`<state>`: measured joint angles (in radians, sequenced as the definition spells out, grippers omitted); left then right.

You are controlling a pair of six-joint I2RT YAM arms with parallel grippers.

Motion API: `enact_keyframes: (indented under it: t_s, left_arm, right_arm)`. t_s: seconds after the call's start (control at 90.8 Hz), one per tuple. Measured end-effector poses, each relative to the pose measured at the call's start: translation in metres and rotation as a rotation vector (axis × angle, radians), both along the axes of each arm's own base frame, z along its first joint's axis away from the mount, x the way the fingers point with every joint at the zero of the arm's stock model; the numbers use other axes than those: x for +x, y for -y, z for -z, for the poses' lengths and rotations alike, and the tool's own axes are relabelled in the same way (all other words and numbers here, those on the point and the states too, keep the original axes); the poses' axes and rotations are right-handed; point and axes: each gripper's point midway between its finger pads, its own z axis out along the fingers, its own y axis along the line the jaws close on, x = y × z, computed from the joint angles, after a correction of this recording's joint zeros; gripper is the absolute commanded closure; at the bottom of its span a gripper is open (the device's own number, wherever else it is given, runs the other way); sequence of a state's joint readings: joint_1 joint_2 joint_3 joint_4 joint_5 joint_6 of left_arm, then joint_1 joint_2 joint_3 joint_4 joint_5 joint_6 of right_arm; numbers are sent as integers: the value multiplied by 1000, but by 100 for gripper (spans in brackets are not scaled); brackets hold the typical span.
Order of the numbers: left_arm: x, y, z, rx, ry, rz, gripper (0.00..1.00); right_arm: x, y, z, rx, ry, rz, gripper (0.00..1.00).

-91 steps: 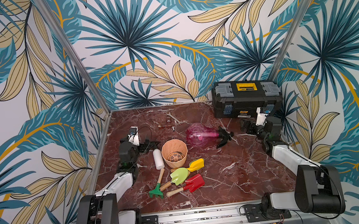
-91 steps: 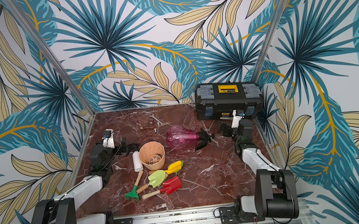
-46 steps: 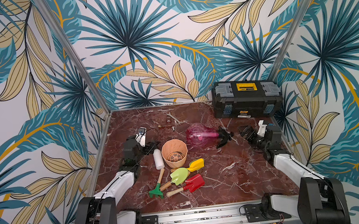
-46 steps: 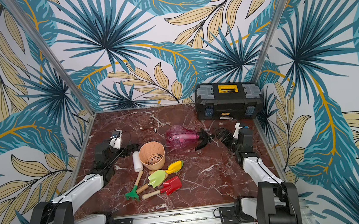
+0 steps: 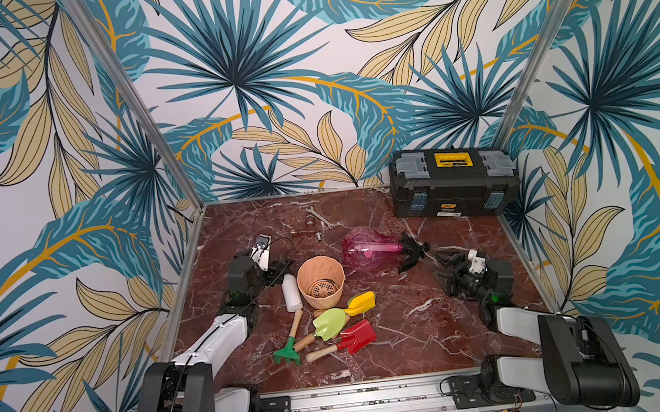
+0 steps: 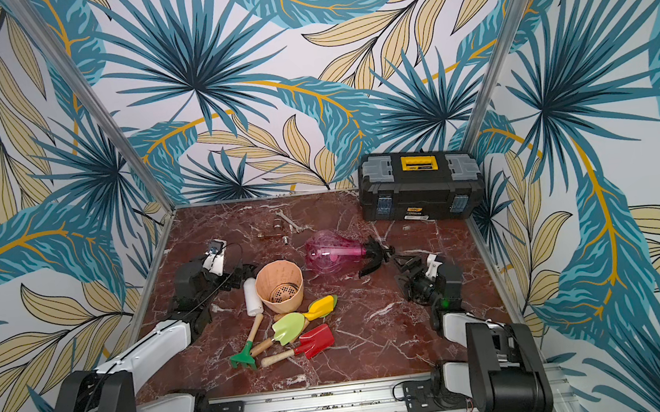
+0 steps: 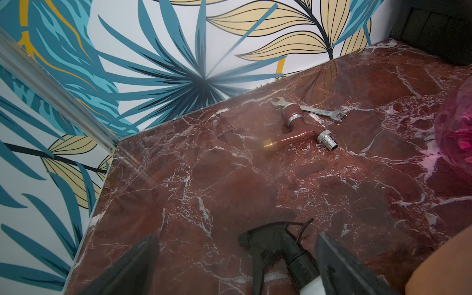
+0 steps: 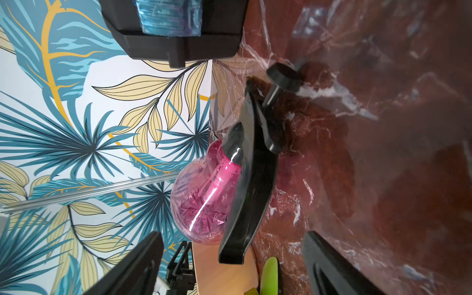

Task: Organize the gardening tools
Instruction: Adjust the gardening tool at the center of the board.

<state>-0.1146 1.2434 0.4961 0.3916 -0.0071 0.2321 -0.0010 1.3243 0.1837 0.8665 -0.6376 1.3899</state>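
The gardening tools lie in a loose cluster at the front middle of the table, seen in both top views: a yellow scoop (image 5: 361,302), a lime-green trowel (image 5: 328,324) (image 8: 269,275), a red square shovel (image 5: 356,336) and a dark green rake (image 5: 287,353), all with wooden handles. My left gripper (image 5: 282,267) (image 7: 236,238) is open, low over the table left of the tools, with the black trigger head of a white spray bottle below and beyond its fingers. My right gripper (image 5: 443,268) (image 8: 232,237) is open and turned on its side, facing the pink sprayer's black handle. Neither holds anything.
A peach flowerpot (image 5: 322,285) stands just behind the tools, with the white spray bottle (image 5: 290,292) lying at its left. The pink spray bottle (image 5: 366,249) lies behind it. A black toolbox (image 5: 453,183) sits at the back right. A wrench (image 7: 309,109) and fittings (image 7: 293,127) lie at the back.
The left gripper has barely moved, staying near the white bottle's head. The right arm has dropped and come forward, away from the toolbox, towards the pink sprayer's handle. The tools have not moved.
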Motion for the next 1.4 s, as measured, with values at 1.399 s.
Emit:
enact_keyframes:
  t_s: [1.399]
  left_arm:
    - [1,3,12,11,-31,9,0]
  right_arm:
    - [86,-44,34,217,30,-19,41]
